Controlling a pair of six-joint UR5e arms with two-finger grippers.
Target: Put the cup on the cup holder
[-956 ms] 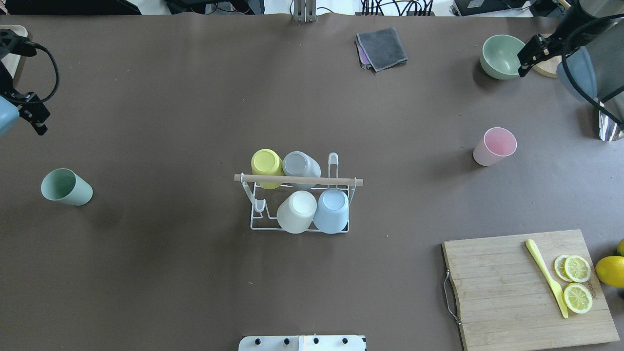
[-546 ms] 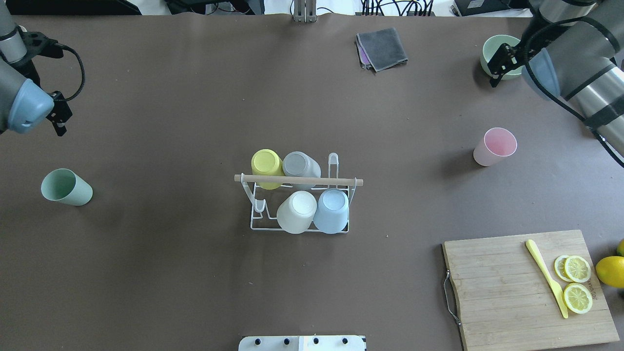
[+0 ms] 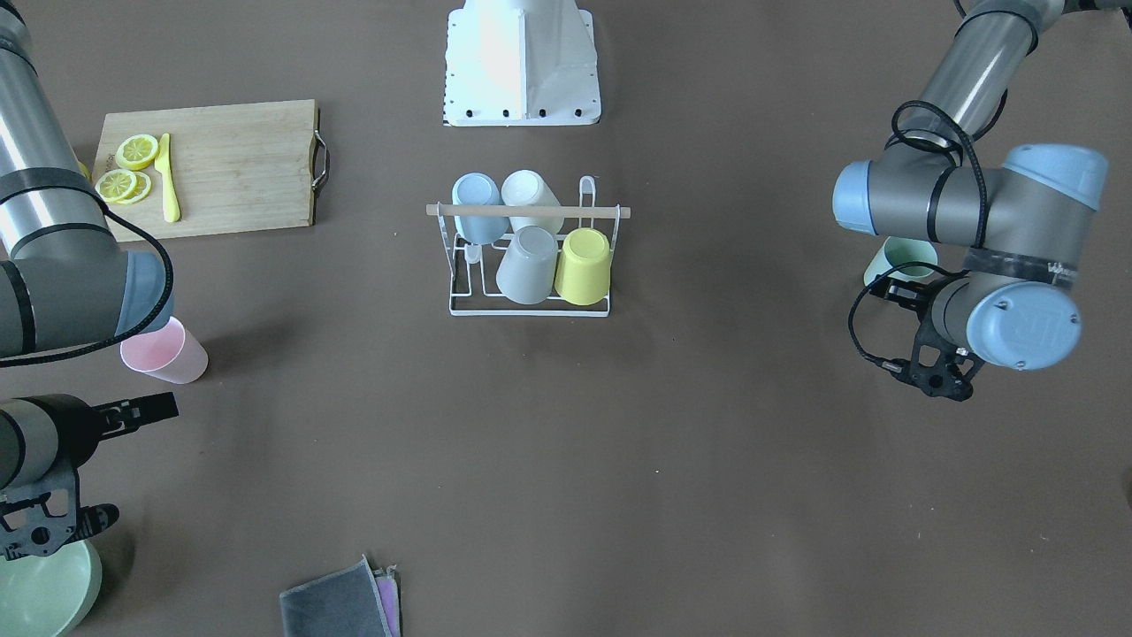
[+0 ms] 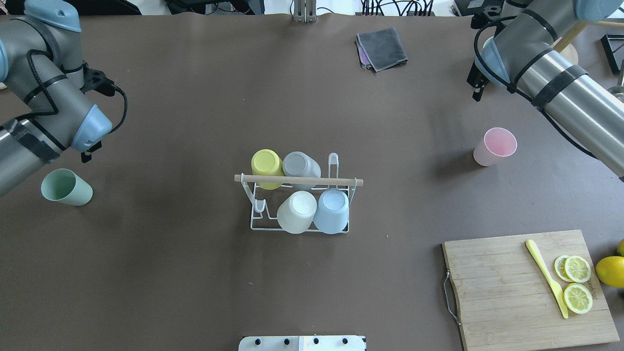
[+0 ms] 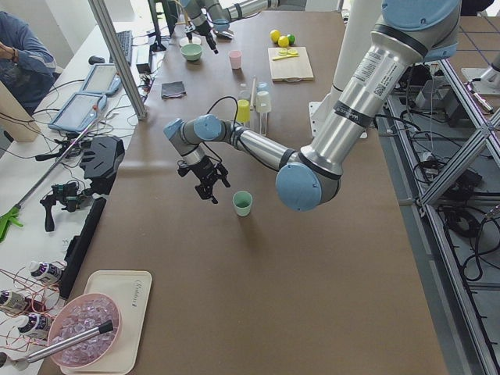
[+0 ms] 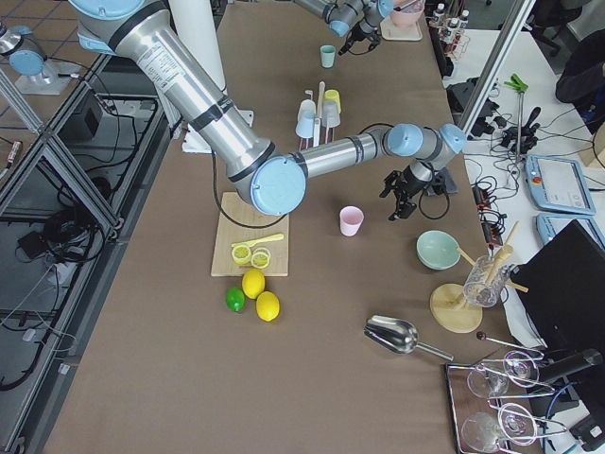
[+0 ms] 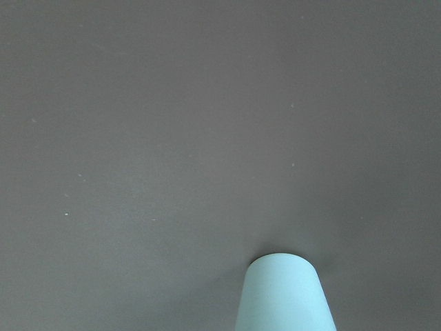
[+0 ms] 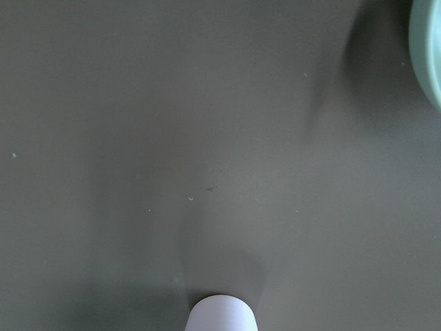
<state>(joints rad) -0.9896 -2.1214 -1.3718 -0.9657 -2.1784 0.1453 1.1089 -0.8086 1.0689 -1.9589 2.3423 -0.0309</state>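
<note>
The white wire cup holder (image 4: 257,214) with a wooden rod handle stands mid-table, also in the front view (image 3: 460,292). It carries yellow, grey, white and blue cups upside down. A green cup (image 4: 66,186) stands upright at the left; its side shows in the left wrist view (image 7: 286,293). A pink cup (image 4: 495,146) stands at the right and shows in the right wrist view (image 8: 222,314). My left gripper (image 4: 87,155) hovers just behind the green cup, looking open and empty. My right gripper (image 4: 475,92) hovers beyond the pink cup, looking open and empty.
A wooden cutting board (image 4: 507,292) with lemon slices and a yellow knife lies at the near right, with a lemon (image 4: 612,270) beside it. A grey cloth (image 4: 382,48) lies at the far middle. A green bowl (image 6: 438,249) sits at the far right near my right gripper.
Both arms have swung in over the table. My left gripper moved right and nearer, toward the green cup. My right gripper moved left, away from the green bowl.
</note>
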